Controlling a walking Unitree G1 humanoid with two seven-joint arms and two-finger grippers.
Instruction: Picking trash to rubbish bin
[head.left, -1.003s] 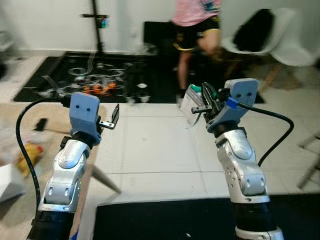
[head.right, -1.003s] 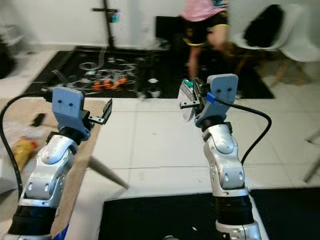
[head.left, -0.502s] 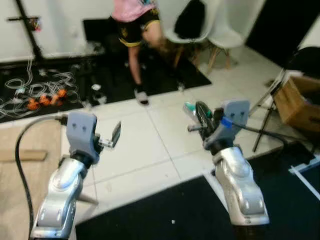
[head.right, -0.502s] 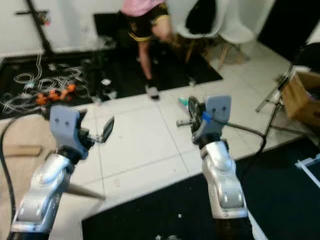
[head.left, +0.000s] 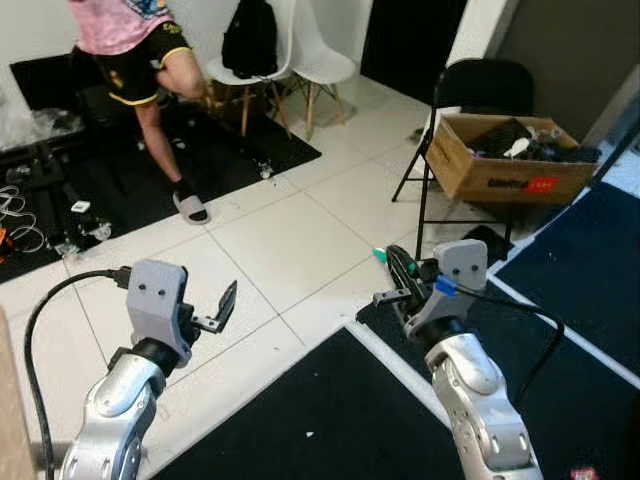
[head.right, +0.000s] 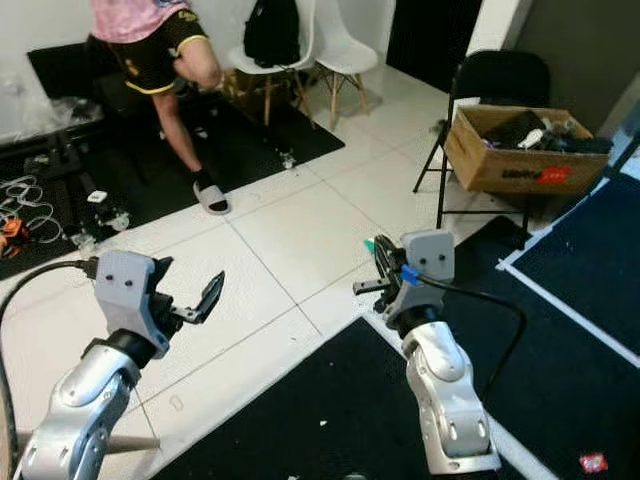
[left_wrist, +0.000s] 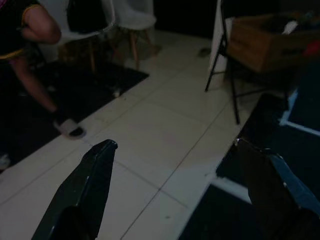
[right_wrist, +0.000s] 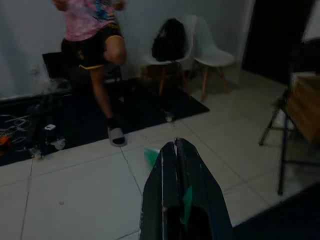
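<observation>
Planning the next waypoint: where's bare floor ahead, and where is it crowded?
Bare white tile runs between the black rug near the person and the dark mat below the grippers. Crowded: the folding chair with the cardboard box of items, the white chairs, and the cables on the far left.

Pale tiled floor (head.left: 290, 245) with black floor mats (head.left: 300, 420), brown cardboard box (head.left: 500, 170), two white plastic chairs (head.left: 310, 50), and a green-tipped scrap of trash (head.left: 383, 257).
</observation>
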